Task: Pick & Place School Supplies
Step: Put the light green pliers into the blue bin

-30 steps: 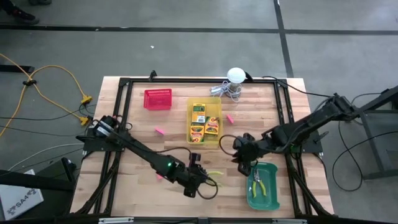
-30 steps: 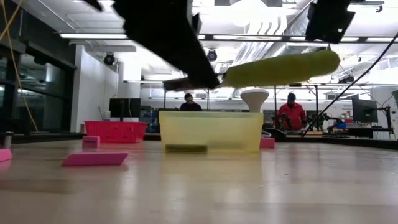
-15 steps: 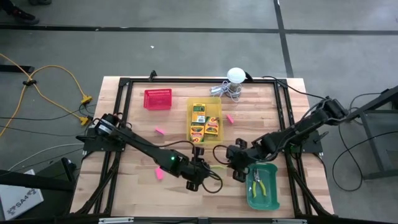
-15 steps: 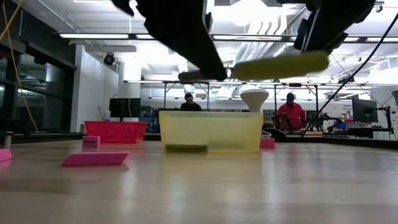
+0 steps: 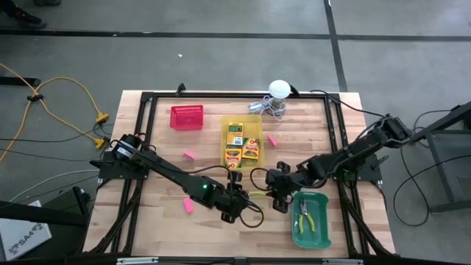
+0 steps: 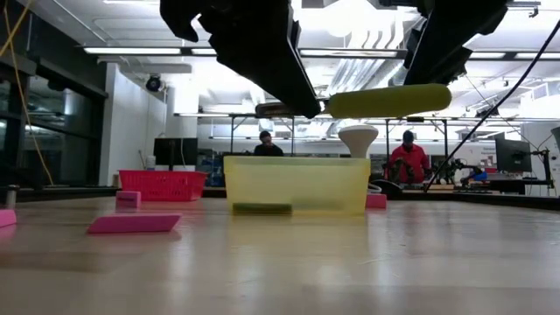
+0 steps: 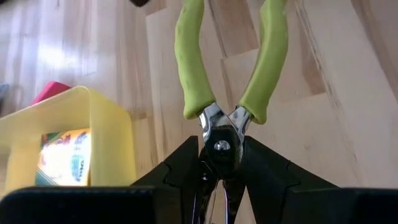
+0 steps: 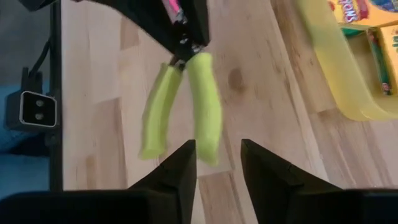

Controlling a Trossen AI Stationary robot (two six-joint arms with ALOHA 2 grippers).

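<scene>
A pair of pliers (image 5: 256, 193) with yellow-green handles hangs above the table's near middle, and my left gripper (image 5: 241, 197) is shut on its metal head. The two handles (image 8: 186, 106) point toward my right gripper (image 5: 274, 193), which stands open at their free ends. In the right wrist view one handle's end (image 8: 210, 155) lies in the gap between its fingers (image 8: 186, 163). Crayon boxes (image 5: 237, 144) lie in the yellow bin (image 5: 254, 121). A second pair of pliers (image 5: 305, 219) lies in the green bin (image 5: 321, 199). Pink erasers (image 5: 189, 155) (image 5: 188, 205) (image 5: 271, 140) lie flat on the wood. My left gripper pinches the pliers' metal head at the pivot (image 7: 221, 146) between its two fingers. The fingers lie along the tool, slanting down from the table's left. The handles stick out beyond the fingertips, about level and clear of the table. My right gripper: whether a finger touches the handle's end (image 8: 210, 155), I cannot tell.
A red bin (image 5: 187, 117) stands at the far left. A white lamp-like thing with a coiled pale cable sits at the far edge. A black frame (image 5: 147, 132) runs round the tabletop. Bare wood lies near the front edge. People stand in the room behind.
My right gripper has come down and toward the table's left, up to the handle ends. My left gripper has carried the pliers a little toward the far edge and the right, and the handles have tipped from a slight slant to about level.
</scene>
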